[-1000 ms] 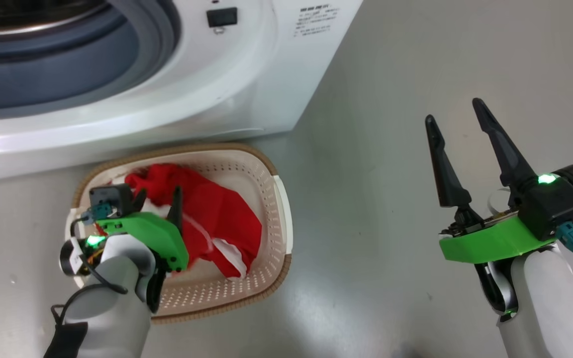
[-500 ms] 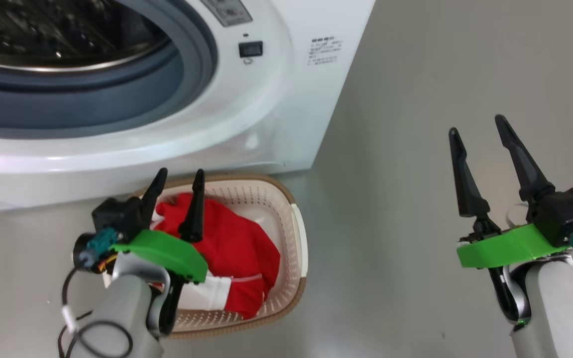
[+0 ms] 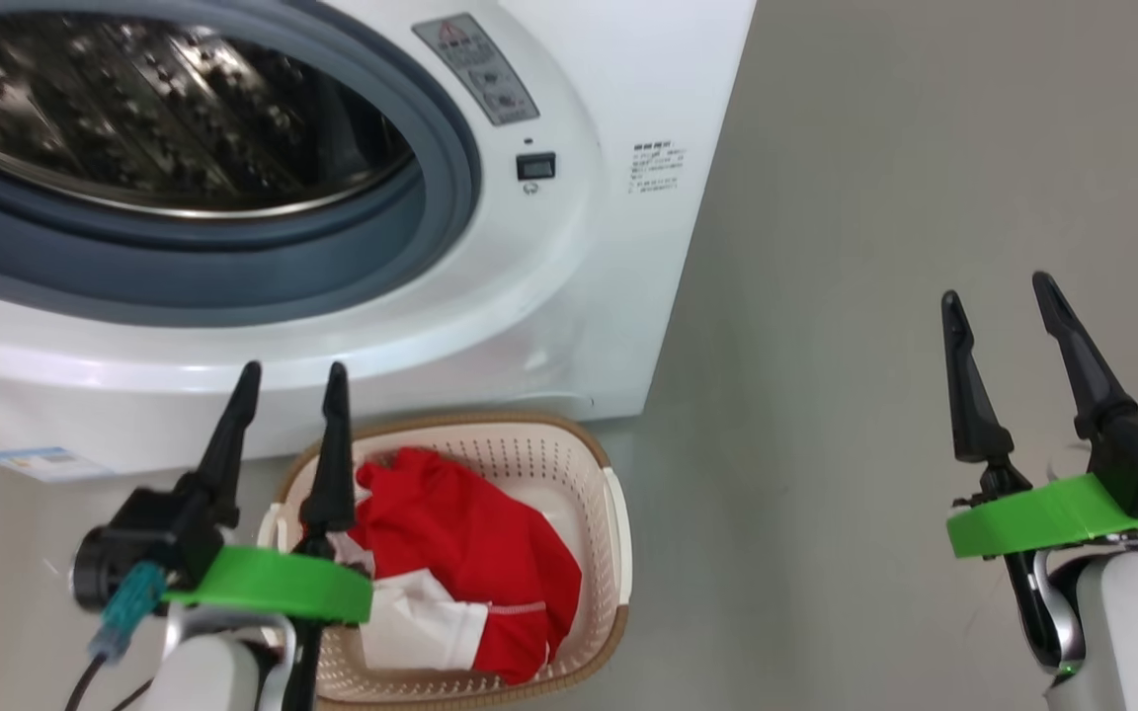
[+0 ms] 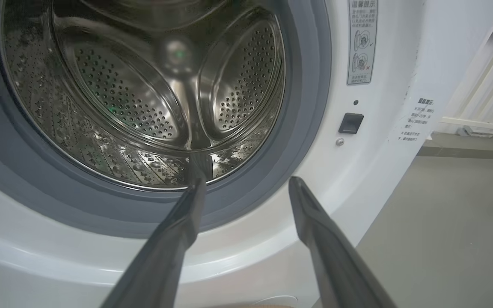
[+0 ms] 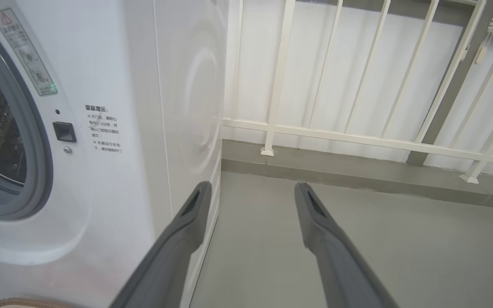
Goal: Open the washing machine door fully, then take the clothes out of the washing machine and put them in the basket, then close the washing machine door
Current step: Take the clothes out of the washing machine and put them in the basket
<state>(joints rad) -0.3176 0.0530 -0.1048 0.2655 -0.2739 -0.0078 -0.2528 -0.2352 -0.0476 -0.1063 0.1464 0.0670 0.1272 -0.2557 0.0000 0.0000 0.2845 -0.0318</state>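
Head view puts the clothes (image 3: 470,553) in a loose red heap with a white panel at the near end, lying inside the basket (image 3: 618,523) on the floor just in front of the washing machine (image 3: 569,296); they look light, soft and limp, so I judge they would sag and trail from any pinch and are best taken by a bunched fold near the middle of the heap, not by a thin edge; nothing about them looks fragile or slippery; the basket looks like light, stiff plastic that could skid if I nudged it, and its side handles are the obvious places to hold it; the drum (image 4: 144,85) in the left wrist view shows bare steel with no fabric that I can see, so I judge the unloading done and the door next, a rigid hinged thing to be pushed by its rim; my left gripper (image 3: 293,367) hangs over the basket's left edge with its fingers spread apart and holding nothing, pointing up at the machine's front below the grey ring (image 4: 298,128); my right gripper (image 3: 996,286) is well apart to the right over bare floor (image 3: 826,444), fingers likewise spread and empty, a white railing (image 5: 357,137) beyond it in the right wrist view; a second ago my left gripper was tipped down into the basket right over the clothes, and it has since lifted out and turned upward; the head camera has also tilted up, bringing more of the drum into sight; my right gripper has risen a little and turned slightly
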